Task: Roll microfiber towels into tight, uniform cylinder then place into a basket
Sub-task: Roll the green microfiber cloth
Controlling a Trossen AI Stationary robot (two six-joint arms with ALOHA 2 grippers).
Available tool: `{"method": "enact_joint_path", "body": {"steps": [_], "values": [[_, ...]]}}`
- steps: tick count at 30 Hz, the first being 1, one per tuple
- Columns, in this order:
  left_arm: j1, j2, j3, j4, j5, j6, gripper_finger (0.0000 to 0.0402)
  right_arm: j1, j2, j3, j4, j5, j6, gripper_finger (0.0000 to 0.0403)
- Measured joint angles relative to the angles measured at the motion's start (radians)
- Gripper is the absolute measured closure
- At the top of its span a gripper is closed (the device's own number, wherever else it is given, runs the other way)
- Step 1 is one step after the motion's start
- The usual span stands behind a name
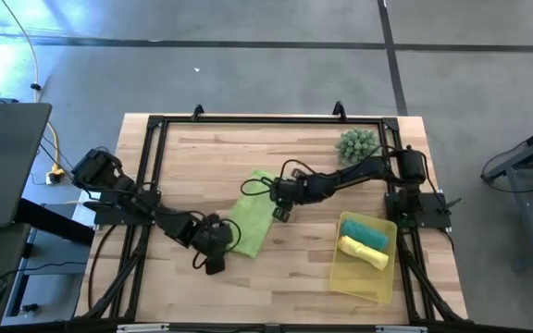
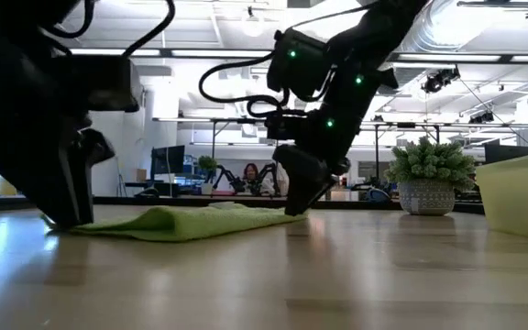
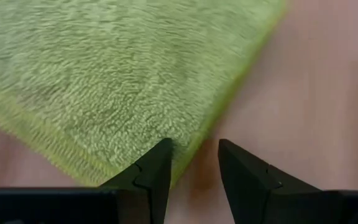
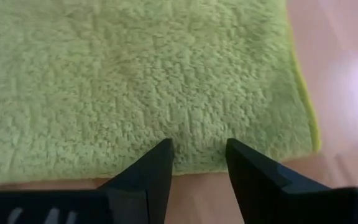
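Both grippers, left (image 1: 222, 242) and right (image 1: 278, 209), fingers apart, straddle opposite edges of the flat fuzzy lime-green microfiber towel (image 1: 251, 220) on the wooden table (image 1: 303, 268), apparently ungripped; an uneven pinch could skew the roll.

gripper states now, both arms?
Left gripper: jaws open, straddling the lime green towel edge.
Right gripper: jaws open at the towel's opposite edge.

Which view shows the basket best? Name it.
The high view: the whole basket shows from above, with the teal towel and yellow towel rolled inside. The low view catches only its translucent side wall at the right edge. Neither wrist view shows it.
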Motion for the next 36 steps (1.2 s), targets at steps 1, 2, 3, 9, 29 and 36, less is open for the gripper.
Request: {"method": "enact_joint_path", "body": {"steps": [1, 2, 3, 9, 29, 36], "values": [[-0.005, 0.011, 0.000, 0.046, 0.016, -0.028, 0.0279, -0.006, -0.001, -0.007, 0.021, 0.000, -0.035, 0.0258], [-0.011, 0.023, 0.000, 0.082, 0.025, -0.052, 0.0279, -0.011, -0.001, -0.010, 0.038, 0.000, -0.069, 0.0258], [-0.016, 0.034, 0.000, 0.116, 0.030, -0.068, 0.0279, -0.017, 0.000, -0.010, 0.055, -0.001, -0.111, 0.0258], [-0.029, 0.082, 0.008, 0.301, 0.037, -0.106, 0.0279, -0.048, 0.002, -0.011, 0.173, 0.000, -0.331, 0.0258], [-0.044, -0.020, 0.073, 0.152, 0.050, 0.462, 0.0279, 0.291, -0.009, 0.115, -0.012, -0.161, -0.622, 0.0258], [-0.040, -0.020, 0.073, 0.137, 0.050, 0.461, 0.0279, 0.363, 0.011, 0.106, 0.115, -0.086, -0.714, 0.0258]]}}
